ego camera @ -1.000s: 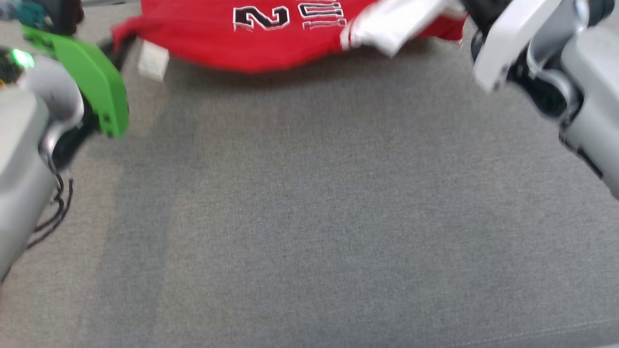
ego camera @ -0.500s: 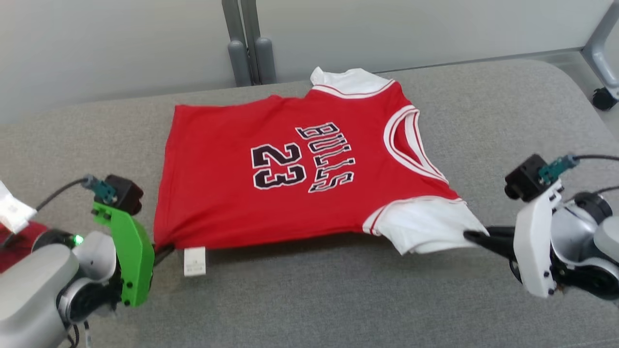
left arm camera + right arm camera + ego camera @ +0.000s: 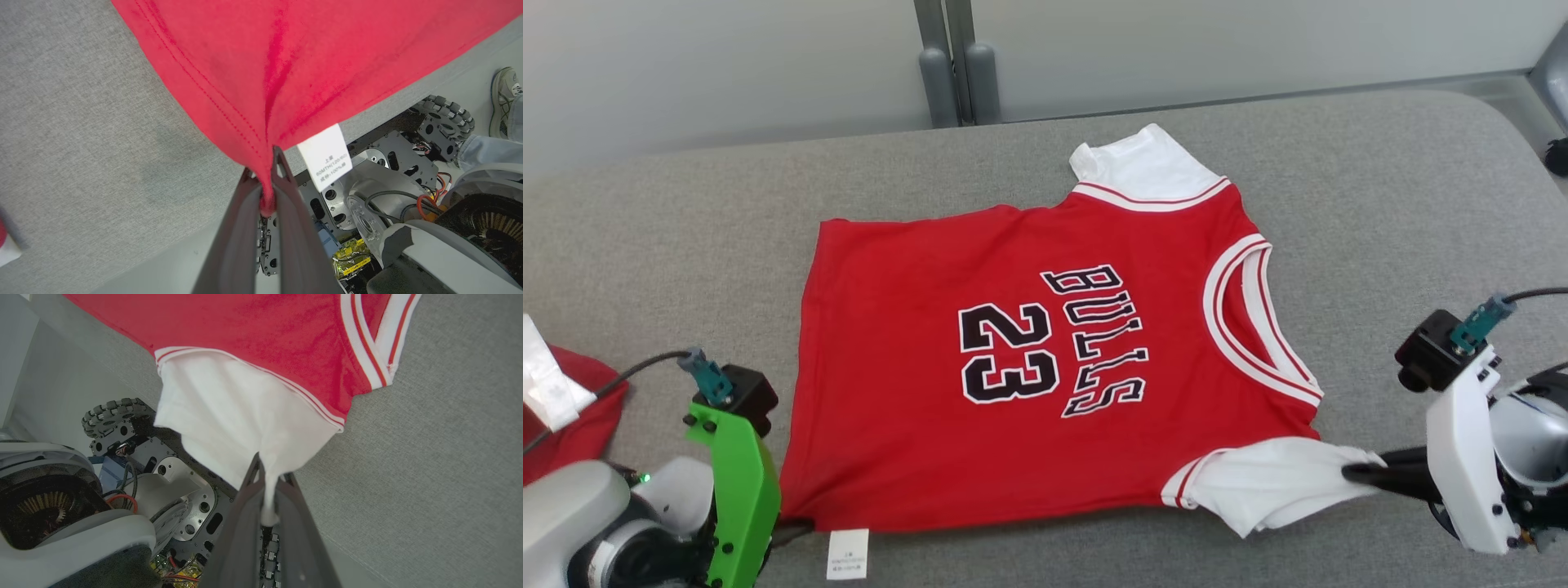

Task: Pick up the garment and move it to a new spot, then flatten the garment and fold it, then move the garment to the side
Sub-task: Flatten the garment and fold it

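Garment [image 3: 890, 327] held taut
Left fingers [image 3: 241, 237] clamp its hem corner [image 3: 265, 179], right fingers [image 3: 241, 531] its sleeve [image 3: 229, 416]; an uneven pull could slip either shallow pinch, rumpling cloth ahead of them.

a: what lies on the grey fabric worktop [image 3: 1380, 204] at the near left?
b: a red cloth [image 3: 584, 412], with a white tag [image 3: 547, 384] on a cable above it.
a: and past the far edge?
b: two grey posts [image 3: 956, 73] against a pale wall [image 3: 727, 65]. a person's shoe [image 3: 504, 98] is on the floor past the near edge.
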`<state>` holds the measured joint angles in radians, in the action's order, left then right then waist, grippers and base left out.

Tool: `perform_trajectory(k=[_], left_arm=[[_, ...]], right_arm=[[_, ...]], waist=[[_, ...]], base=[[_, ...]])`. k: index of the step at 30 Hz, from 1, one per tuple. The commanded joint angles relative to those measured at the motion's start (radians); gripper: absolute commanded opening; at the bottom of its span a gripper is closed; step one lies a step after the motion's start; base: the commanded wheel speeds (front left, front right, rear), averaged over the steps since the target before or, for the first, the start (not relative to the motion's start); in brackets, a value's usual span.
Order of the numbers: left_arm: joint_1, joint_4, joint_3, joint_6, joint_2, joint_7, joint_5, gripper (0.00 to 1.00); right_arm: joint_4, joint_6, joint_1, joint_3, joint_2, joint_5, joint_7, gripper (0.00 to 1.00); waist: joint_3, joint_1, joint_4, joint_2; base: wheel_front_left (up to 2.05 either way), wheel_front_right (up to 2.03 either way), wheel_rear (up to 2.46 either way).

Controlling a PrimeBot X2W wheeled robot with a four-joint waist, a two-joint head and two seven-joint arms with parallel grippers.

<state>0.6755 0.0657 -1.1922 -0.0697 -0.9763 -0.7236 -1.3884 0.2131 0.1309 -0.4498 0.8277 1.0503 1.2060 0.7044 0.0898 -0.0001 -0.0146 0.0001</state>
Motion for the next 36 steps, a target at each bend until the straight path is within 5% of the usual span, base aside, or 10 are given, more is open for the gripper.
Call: perform_trajectory(k=[1,12,21,23,25,26,27,28,29,36], left_arm=[[0.040,-0.012,0.010,0.006,0.006,-0.039,-0.020,0.00],[0.290,-0.243,0.046,0.036,0.158,-0.285,-0.080,0.00],[0.372,-0.400,0.072,0.062,0.256,-0.314,-0.103,0.00],[0.377,-0.431,0.083,0.071,0.273,-0.302,-0.113,0.18],[0.377,-0.456,0.087,0.078,0.285,-0.295,-0.118,0.78],[0.377,-0.467,0.085,0.080,0.291,-0.294,-0.113,1.00],[0.374,-0.476,0.083,0.083,0.295,-0.290,-0.110,1.00],[0.369,-0.486,0.082,0.088,0.299,-0.284,-0.107,1.00],[0.364,-0.493,0.081,0.092,0.300,-0.277,-0.104,1.00],[0.323,-0.500,0.105,0.144,0.283,-0.128,-0.049,1.00]], right_arm=[[0.001,0.000,-0.037,-0.035,-0.031,0.007,0.029,0.00],[-0.247,0.000,-0.305,-0.178,-0.268,-0.081,0.347,0.00],[-0.401,0.000,-0.403,-0.254,-0.404,-0.176,0.414,0.00],[-0.420,0.000,-0.410,-0.266,-0.428,-0.199,0.410,0.00],[-0.436,0.000,-0.412,-0.274,-0.448,-0.215,0.401,0.00],[-0.442,0.000,-0.412,-0.279,-0.459,-0.224,0.388,0.07],[-0.448,0.000,-0.407,-0.280,-0.468,-0.229,0.378,0.33],[-0.455,0.000,-0.398,-0.280,-0.480,-0.234,0.367,0.84],[-0.460,0.000,-0.391,-0.281,-0.485,-0.241,0.352,1.00],[-0.470,0.000,-0.328,-0.296,-0.512,-0.288,0.131,1.00]], waist=[[0.064,0.0001,0.014,-0.0001],[0.246,0.0001,0.046,-0.0001],[0.284,0.0001,0.049,-0.0001],[0.281,0.0001,0.046,-0.0001],[0.274,0.0001,0.043,-0.0001],[0.268,0.0001,0.042,-0.0001],[0.261,0.0001,0.042,-0.0001],[0.251,0.0001,0.041,-0.0001],[0.240,0.0001,0.041,-0.0001],[0.119,0.0001,0.036,-0.0001]], base=[[0.00,0.00,0.00],[0.00,0.00,0.00],[0.00,0.00,0.00],[0.00,0.00,0.00],[0.00,0.00,0.00],[0.00,0.00,0.00],[0.00,0.00,0.00],[0.00,0.00,0.00],[0.00,0.00,0.00],[0.00,0.00,0.00]])
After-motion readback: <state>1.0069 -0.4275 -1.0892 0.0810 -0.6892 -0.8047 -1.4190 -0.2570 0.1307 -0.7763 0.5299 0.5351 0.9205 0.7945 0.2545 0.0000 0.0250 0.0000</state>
